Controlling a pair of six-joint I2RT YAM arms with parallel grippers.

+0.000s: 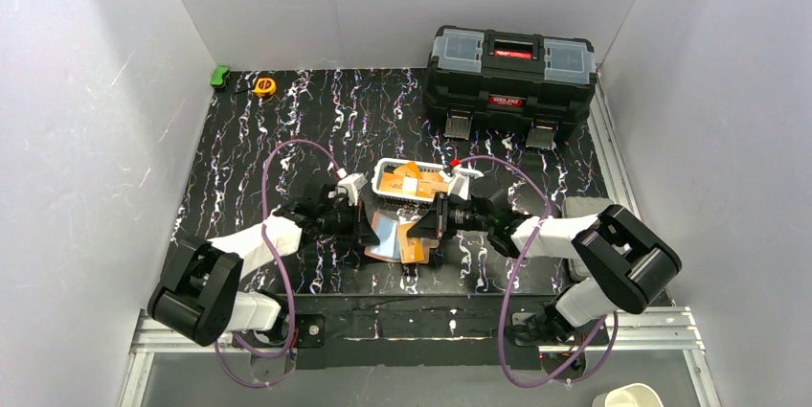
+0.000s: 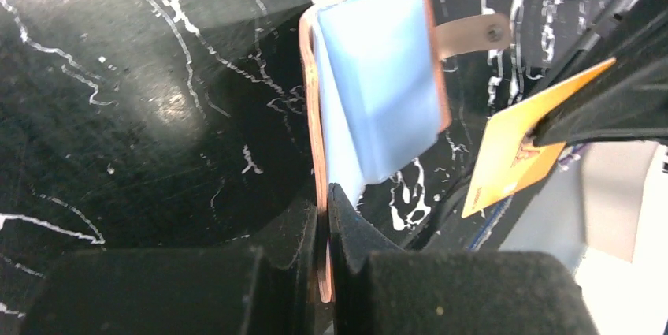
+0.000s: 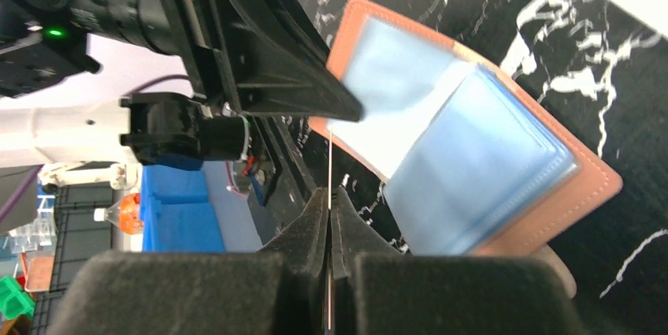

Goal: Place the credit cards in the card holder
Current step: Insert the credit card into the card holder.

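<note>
Black marbled table (image 1: 287, 139). Your left gripper (image 2: 325, 209) clamps salmon-pink folding card holder (image 2: 378, 75); right gripper (image 3: 329, 201) pinches orange plastic card (image 2: 512, 154), just frame-right of holder.

White slotted basket (image 1: 414, 180) just beyond the left gripper (image 1: 359, 222) and the right gripper (image 1: 418, 230), on their far side. Black toolbox (image 1: 510, 77) well beyond the right gripper, against the back wall: red handle on top, clear-lidded compartments at either end, two metal latches hanging at the front. Yellow tape measure (image 1: 264, 86) far beyond the left gripper, near the back left corner; small green object (image 1: 220, 76) just to its left, too small to identify. Black mat with white and purple marbling (image 1: 287, 139) beneath both grippers. Pale round cup (image 1: 627, 395) well in front of the right gripper, off the mat, partly cut by the frame edge.
</note>
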